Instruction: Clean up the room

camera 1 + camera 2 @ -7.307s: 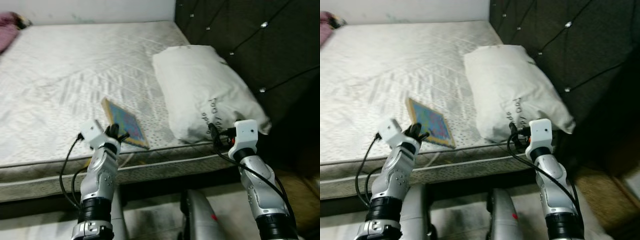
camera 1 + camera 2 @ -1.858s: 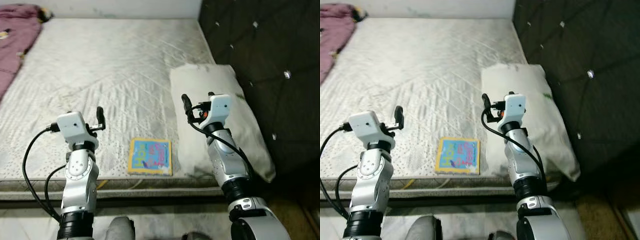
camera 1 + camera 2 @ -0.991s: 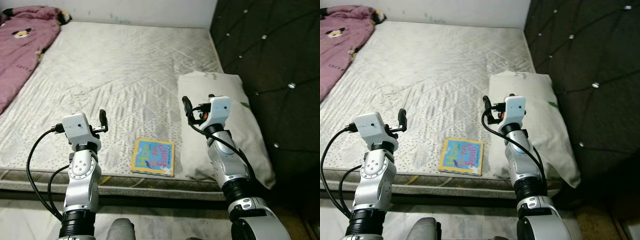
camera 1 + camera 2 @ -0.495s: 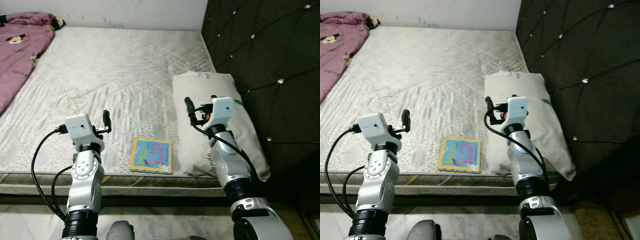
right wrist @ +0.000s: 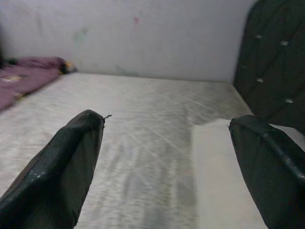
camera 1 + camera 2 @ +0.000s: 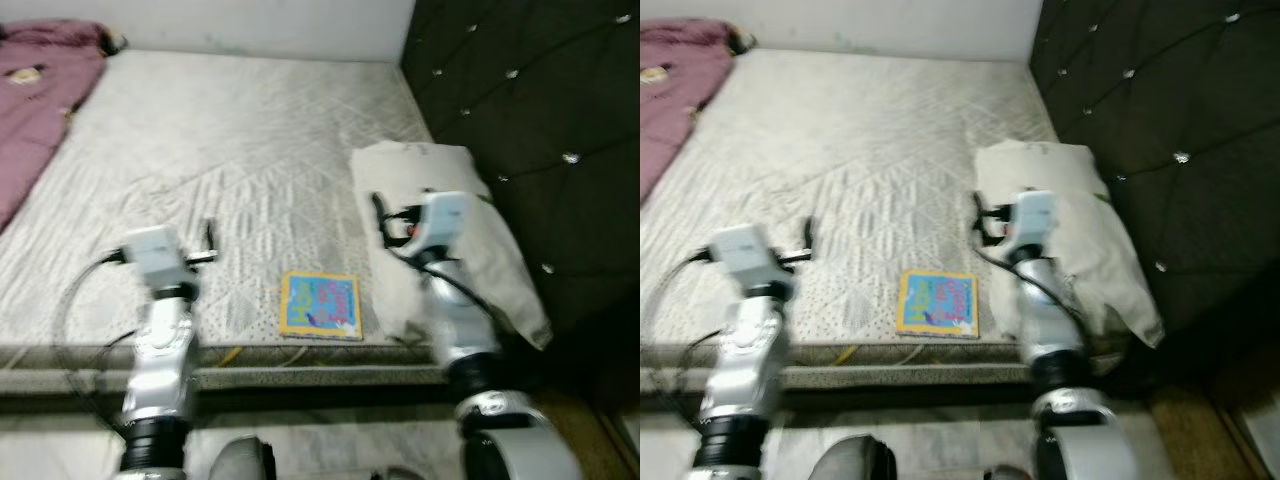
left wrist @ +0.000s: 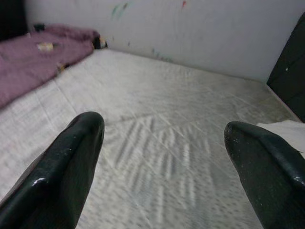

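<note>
Both hands spread, empty — left hand (image 6: 210, 240), right hand (image 6: 385, 215) over mattress (image 6: 230, 140); book (image 6: 321, 304) btwn, near edge.

head eyes look down at mattress (image 6: 220, 150), wrists look across it

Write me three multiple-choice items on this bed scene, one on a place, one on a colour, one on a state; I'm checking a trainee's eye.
1. Where does the book lie?
A. on the pillow
B. near the mattress's front edge
C. on the floor

2. What colour is the blanket?
A. purple-pink
B. green
C. orange

3. How is the left pincer?
A. shut on the book
B. open, holding nothing
C. shut on the pillow

Key: B, the book lies flat by the mattress edge, beside the pillow; A, the blanket shows it; B, the left pincer has fingers apart over bare mattress.
</note>
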Available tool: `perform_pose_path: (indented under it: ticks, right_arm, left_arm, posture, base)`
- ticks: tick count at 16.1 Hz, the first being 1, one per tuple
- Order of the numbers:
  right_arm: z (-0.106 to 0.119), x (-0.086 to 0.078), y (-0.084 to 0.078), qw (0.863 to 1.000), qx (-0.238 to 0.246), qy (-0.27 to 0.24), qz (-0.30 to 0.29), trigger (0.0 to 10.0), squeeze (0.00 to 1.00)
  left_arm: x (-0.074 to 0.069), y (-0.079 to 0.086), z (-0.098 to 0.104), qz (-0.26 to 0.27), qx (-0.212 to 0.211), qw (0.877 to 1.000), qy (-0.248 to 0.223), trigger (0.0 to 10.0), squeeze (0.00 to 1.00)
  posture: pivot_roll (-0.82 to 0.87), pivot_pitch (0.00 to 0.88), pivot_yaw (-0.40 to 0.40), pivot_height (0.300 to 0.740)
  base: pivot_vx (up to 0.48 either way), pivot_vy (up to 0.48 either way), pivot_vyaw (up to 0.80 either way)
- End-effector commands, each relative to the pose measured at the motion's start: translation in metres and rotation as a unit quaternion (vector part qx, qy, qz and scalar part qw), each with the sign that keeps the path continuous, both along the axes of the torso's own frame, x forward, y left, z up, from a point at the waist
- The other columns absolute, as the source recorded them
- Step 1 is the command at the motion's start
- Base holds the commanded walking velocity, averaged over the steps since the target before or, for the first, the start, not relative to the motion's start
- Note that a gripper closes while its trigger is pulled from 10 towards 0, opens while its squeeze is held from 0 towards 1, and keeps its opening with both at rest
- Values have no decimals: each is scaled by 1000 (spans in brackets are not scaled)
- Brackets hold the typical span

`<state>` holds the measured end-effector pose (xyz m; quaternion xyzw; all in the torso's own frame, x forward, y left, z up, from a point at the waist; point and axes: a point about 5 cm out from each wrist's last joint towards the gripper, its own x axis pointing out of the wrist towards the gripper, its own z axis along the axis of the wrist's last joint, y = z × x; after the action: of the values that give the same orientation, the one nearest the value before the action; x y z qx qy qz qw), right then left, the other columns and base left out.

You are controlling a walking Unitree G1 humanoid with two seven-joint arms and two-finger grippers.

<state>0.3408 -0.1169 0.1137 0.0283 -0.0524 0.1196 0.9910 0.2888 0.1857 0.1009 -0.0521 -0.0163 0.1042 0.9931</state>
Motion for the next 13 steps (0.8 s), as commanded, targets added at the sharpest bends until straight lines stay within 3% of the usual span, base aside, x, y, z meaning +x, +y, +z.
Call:
perform_pose_path:
  ticks: [1, 8, 13]
  right_arm:
    - [-1, 1, -9, 1000, -6, 1, -12, 10000, 0]
    - [-3, 0, -7, 1000, -7, 6, -1, 10000, 0]
    - [-3, 1, -6, 1000, -10, 8, 5, 10000, 0]
  left_arm:
    - [2, -9, 0, -16, -6, 1000, 0, 10000, 0]
    - [1, -10, 0, -19, -8, 1000, -3, 10000, 0]
    - [-1, -11, 5, -34, -26, 999, -29, 10000, 0]
  posture:
    - [20, 0, -16, 740]
    - [19, 0, -18, 740]
    - [16, 0, -19, 740]
  base:
    - [0, 480, 0]
    - [0, 469, 0]
    - [0, 0, 0]
